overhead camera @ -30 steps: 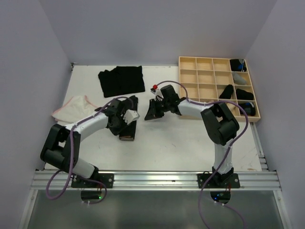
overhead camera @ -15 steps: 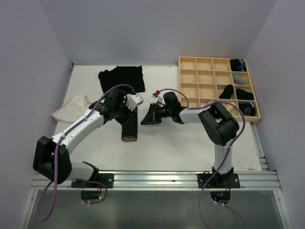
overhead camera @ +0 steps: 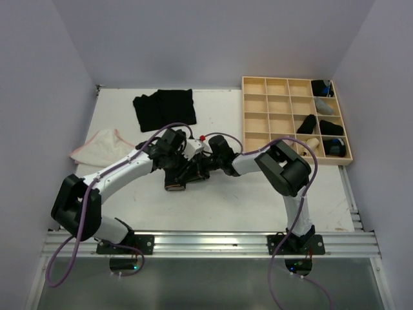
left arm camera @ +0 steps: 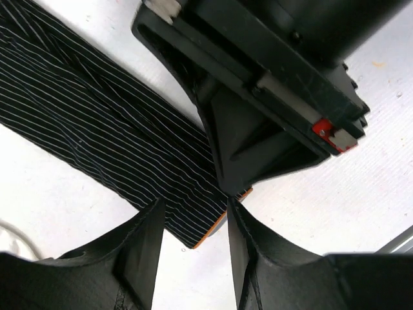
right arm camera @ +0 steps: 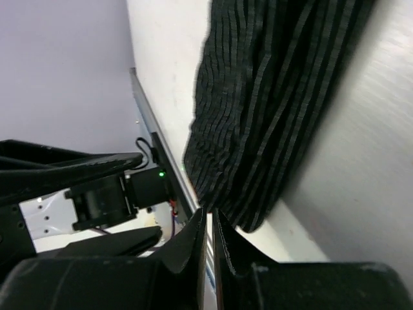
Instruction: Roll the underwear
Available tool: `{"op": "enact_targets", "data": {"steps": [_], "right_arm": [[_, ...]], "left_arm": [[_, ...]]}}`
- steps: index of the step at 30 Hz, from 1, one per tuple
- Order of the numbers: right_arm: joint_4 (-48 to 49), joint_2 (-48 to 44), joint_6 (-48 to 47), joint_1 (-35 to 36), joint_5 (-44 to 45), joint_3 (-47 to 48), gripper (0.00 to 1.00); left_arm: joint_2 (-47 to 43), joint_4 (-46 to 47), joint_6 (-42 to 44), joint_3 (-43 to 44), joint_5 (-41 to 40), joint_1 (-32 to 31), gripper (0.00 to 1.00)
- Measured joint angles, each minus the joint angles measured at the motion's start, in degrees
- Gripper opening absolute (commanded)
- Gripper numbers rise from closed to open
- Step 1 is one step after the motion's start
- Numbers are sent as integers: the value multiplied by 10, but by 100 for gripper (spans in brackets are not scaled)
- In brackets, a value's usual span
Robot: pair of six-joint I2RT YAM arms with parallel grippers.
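1. White table with pale lilac walls on three sides; both arms reach in to the middle of the table.
2. Striped underwear: dark with thin pale pinstripes, folded into a long flat strip. It lies on the table at centre, just toward 7 o'clock, under the two wrists in the top view.
3. Left gripper: jaws partly apart and holding nothing. The strip's near end, with an orange edge showing, lies in the gap between the fingertips.
4. Right gripper: fingers drawn together, with only a thin slit between them. The tip meets the strip's long edge close to that same end. It may be pinching a bit of cloth, but the wrist view is too tight to tell.
5. In the left wrist view the two grippers face each other nearly tip to tip, the right one coming in from 1 o'clock.
6. Black underwear pile: plain black, flat and spread out at 11 o'clock on the table, well apart from the arms.
7. Whitish underwear: pink edging, lying flat at 9 o'clock near the left wall.
8. Grid tray: pale wood, at 2 o'clock by the right wall. Dark rolled pieces sit in its right-hand compartments.
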Motion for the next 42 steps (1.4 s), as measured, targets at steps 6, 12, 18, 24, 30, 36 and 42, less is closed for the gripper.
{"op": "enact_targets", "data": {"steps": [6,12,18,24,30,36,42], "right_arm": [[-46,0,-23,-4,17,0,11],[-52,6,-27,-5,23,0,11],[-45,30,-21,-5,21,0,11],[-43,34,-20,-5,21,0,11],[-40,35,-20,-5,21,0,11],[-40,37,-20,-5,18,0,11],[-40,38,-20,-5,14,1,12]], "left_arm": [[4,0,-10,-26,-21,-27,46],[16,1,-10,-37,-40,-40,38],[28,1,-11,-37,-48,-43,28],[36,1,-10,-37,-46,-43,27],[42,1,-10,-36,-40,-43,34],[42,0,-10,-36,-33,-43,36],[44,1,-11,-36,-33,-43,19]]}}
